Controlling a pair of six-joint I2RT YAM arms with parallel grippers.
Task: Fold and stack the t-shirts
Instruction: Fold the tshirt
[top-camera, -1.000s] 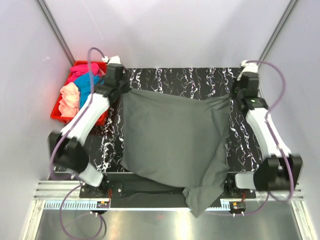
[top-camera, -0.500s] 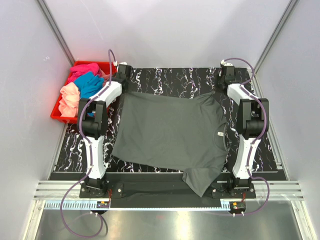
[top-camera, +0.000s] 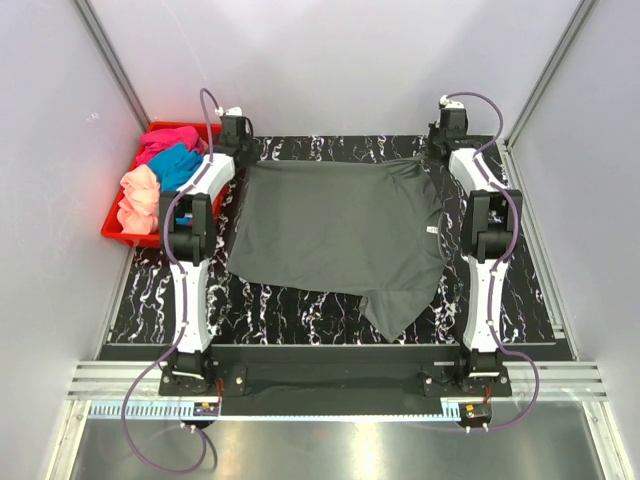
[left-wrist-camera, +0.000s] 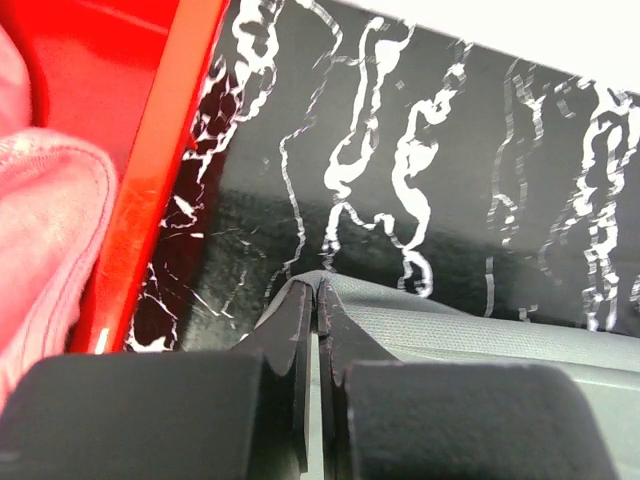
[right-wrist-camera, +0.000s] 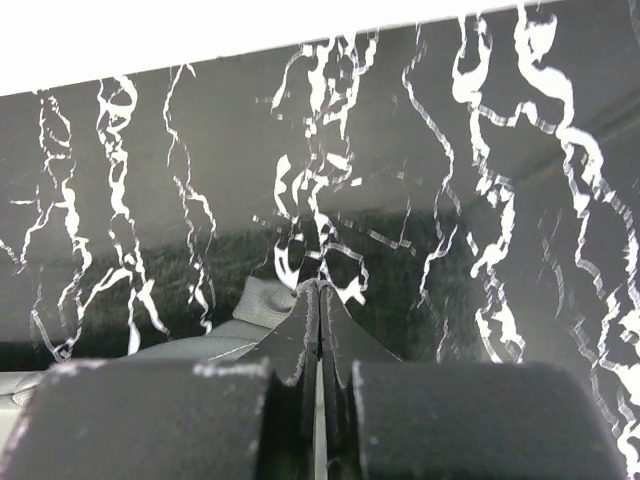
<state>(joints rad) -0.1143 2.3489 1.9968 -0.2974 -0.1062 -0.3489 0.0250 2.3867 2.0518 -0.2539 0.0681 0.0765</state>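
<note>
A dark grey t-shirt (top-camera: 335, 225) lies spread over the black marbled table (top-camera: 300, 310), its white neck tag (top-camera: 431, 232) at the right and one sleeve pointing toward the near edge. My left gripper (top-camera: 243, 160) is at the shirt's far left corner, shut on the cloth's edge (left-wrist-camera: 480, 330). The left wrist view shows the jaws (left-wrist-camera: 318, 290) pinched together with grey fabric between them. At the far right corner my right gripper (top-camera: 432, 158) is shut on the shoulder. There the tips (right-wrist-camera: 320, 290) meet over a small fold of grey cloth (right-wrist-camera: 255, 300).
A red crate (top-camera: 112, 232) stands on the table's far left corner, holding magenta-pink (top-camera: 165, 138), teal-blue (top-camera: 180, 165) and peach (top-camera: 140, 195) t-shirts. Its red wall (left-wrist-camera: 160, 150) is just left of my left gripper. Grey walls close in the back and both sides.
Both arms have stretched toward the far edge, dragging the grey shirt away from me. It has come down from a raised sag and off the near edge to lie flat.
</note>
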